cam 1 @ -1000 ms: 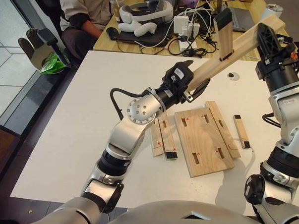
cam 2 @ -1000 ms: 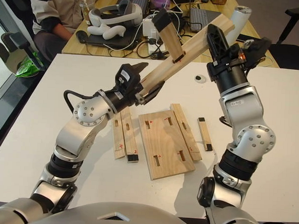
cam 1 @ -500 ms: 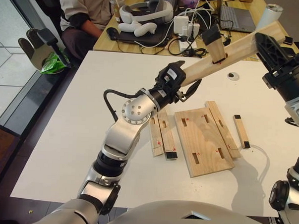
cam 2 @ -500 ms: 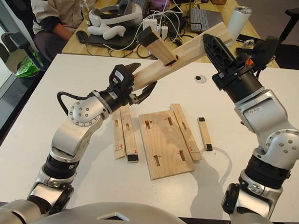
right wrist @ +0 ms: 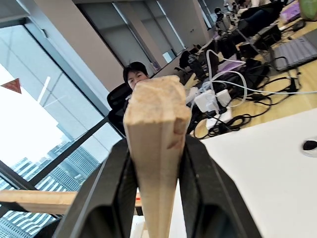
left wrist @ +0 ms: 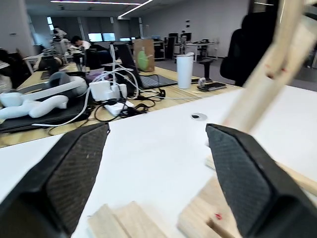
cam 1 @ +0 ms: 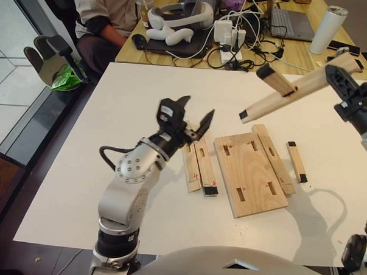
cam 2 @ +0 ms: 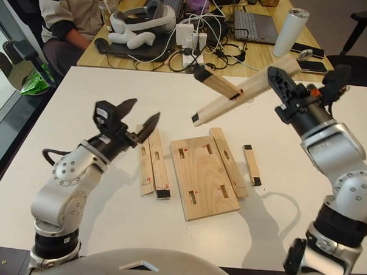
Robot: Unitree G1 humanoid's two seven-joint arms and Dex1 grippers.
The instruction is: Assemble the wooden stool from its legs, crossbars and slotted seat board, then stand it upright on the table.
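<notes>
Holding the leg point(cam 2: 220, 108) with its crossbar point(cam 2: 213, 81) up over the board point(cam 2: 203, 175) by just 1 end, the right gripper point(cam 2: 283, 81) is clamped tight while the left gripper point(cam 2: 147, 109) hangs wide open, so I'd bet the crossbar could wiggle loose or the leg swing down.

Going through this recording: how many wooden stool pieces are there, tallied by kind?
Flat slotted wooden seat board: 1
Long wooden legs: 4 (left pair, right-side leg, held leg in right gripper)
Short wooden crossbars: 2 (loose crossbar, plugged crossbar in held leg)
Total: 7
</notes>
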